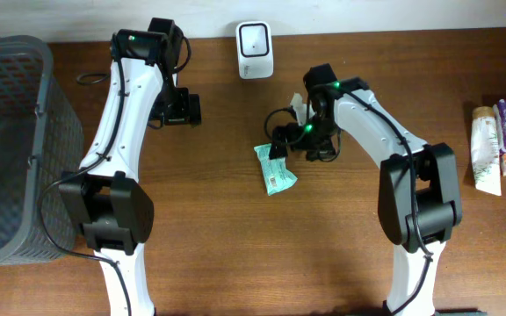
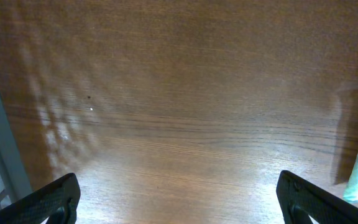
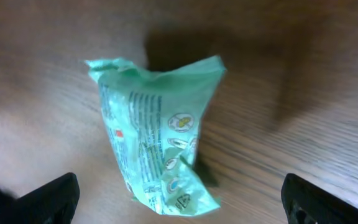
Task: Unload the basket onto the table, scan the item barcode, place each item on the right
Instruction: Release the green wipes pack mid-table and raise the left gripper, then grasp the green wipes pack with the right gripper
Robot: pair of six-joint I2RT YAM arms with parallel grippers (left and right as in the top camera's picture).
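Overhead: left gripper (image 1: 183,107) is being held spread and empty over bare wood, left of the white scanner (image 1: 256,50). Green packet (image 1: 275,168) is lying mid-table below the scanner, with right gripper (image 3: 182,199) hovering spread over its upper end. Edges should be pinched so printed faces are not being covered.

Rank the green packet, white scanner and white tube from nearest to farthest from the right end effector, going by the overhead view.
1. The green packet, just beside the right end effector.
2. The white scanner, at the back, centre.
3. The white tube, far right.
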